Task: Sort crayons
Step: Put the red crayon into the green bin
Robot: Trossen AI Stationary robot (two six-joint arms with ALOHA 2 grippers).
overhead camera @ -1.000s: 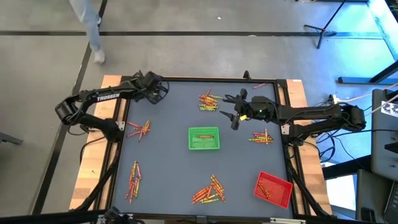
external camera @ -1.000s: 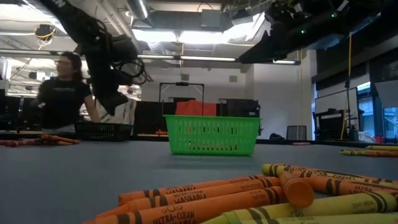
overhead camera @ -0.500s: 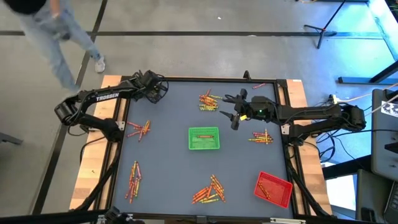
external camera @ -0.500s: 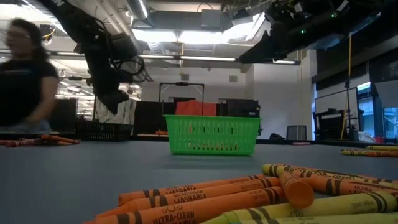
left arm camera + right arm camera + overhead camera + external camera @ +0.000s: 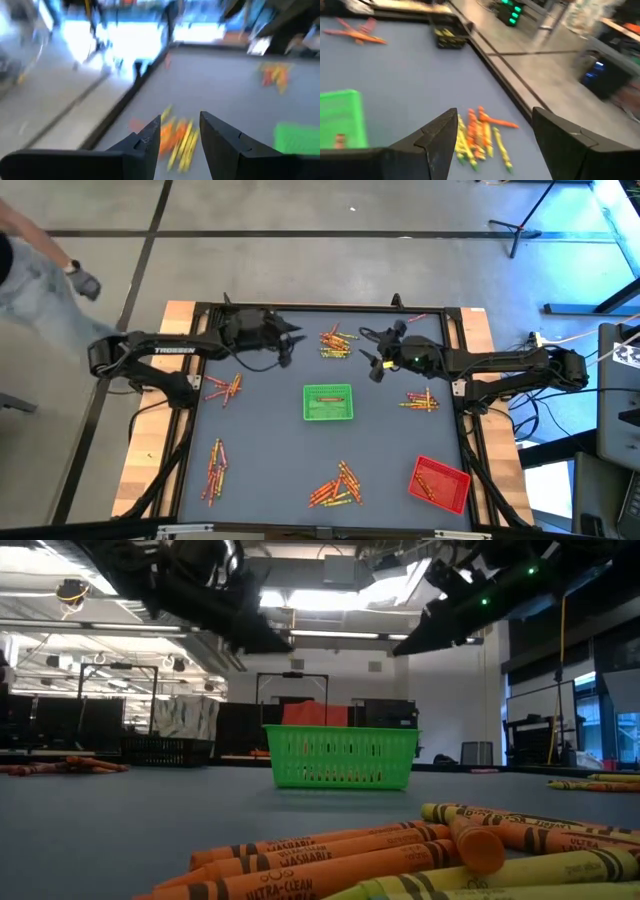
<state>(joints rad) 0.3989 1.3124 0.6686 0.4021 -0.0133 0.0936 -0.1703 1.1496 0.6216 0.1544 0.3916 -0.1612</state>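
- The left gripper [image 5: 288,340], on its dark jointed arm, has swung from the far-left corner of the table towards the middle of the far edge. It now hangs above the grey mat, just to the left of the far pile of thin red, orange and yellow wax crayons [image 5: 335,343].
- Its fingers [image 5: 150,137] have parted since a second ago. The left wrist view shows a clear gap between them with nothing in it, so the hand is released and empty.
- That same wrist view puts a small cluster of orange and yellow crayons [image 5: 177,140] straight ahead of those fingers, lying on the mat.
- The right gripper [image 5: 372,358] has barely shifted. It sits on the other side of the far pile, fingers [image 5: 440,135] spread wide and empty, with that same pile in front of it.
- The small green square mesh basket [image 5: 328,402] stands nearer the table's middle, a short way in front of both grippers. The small red square tray [image 5: 440,482] is well off towards the near-right corner.
- Other crayon heaps [image 5: 336,485] lie scattered about the mat, so most of the sorting looks undone.
- Judging by the move and the opened fingers, the left arm seems to be lining up for a fresh pick from the far pile. Neither hand carries a crayon yet.
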